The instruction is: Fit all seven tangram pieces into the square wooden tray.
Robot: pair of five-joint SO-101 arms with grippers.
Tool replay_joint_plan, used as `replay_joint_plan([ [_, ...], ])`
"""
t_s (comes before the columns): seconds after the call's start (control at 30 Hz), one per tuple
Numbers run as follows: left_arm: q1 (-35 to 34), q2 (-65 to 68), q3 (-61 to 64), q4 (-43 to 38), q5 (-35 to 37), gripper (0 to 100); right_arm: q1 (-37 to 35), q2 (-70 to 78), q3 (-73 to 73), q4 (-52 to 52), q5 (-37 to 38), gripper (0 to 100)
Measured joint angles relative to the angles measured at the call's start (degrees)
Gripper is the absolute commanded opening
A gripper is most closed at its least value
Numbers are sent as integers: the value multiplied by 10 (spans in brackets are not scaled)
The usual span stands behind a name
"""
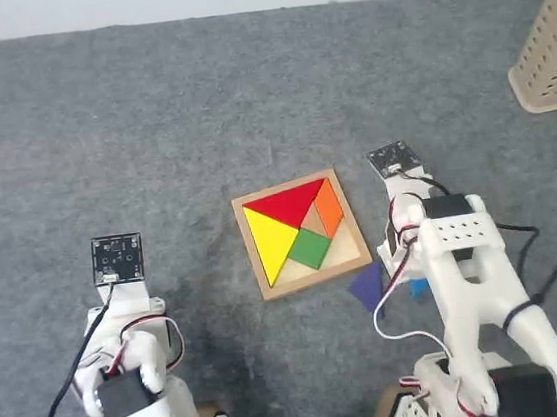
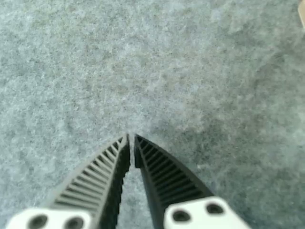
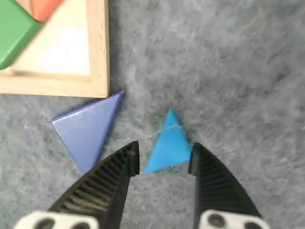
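Right claw (image 3: 163,157) released, jaws straddling the light blue triangle (image 3: 167,143) on the carpet (image 3: 238,71); dark blue triangle (image 3: 88,126) lies just beside it, near a corner of the tray (image 3: 97,47); tray holds red piece (image 1: 288,202), yellow piece (image 1: 270,240), green piece (image 1: 309,248) and orange piece (image 1: 329,208); left claw (image 2: 131,138) clenched on nothing, over carpet.

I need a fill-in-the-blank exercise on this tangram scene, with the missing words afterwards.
The small triangle between the right gripper's open fingers is light ____.
The left gripper is ____, over bare carpet.
The green piece lies ____ the wooden tray.
The dark blue triangle lies ____ the tray.
Missing words: blue; shut; inside; outside.
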Motion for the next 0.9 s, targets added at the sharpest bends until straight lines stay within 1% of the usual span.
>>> replay_joint_plan([
  [0.2, 0, 0, 0, 0, 0, 13, 1, 77, 0, -40, 0, 188],
  [0.33, 0, 0, 0, 0, 0, 13, 0, 112, -3, -47, 0, 188],
  [0.53, 0, 0, 0, 0, 0, 13, 0, 111, -3, -47, 0, 188],
  [0.73, 0, 0, 0, 0, 0, 13, 43, 58, 8, -46, -2, 185],
  [0.9, 0, 0, 0, 0, 0, 13, 41, 47, 33, -46, -5, 184],
])
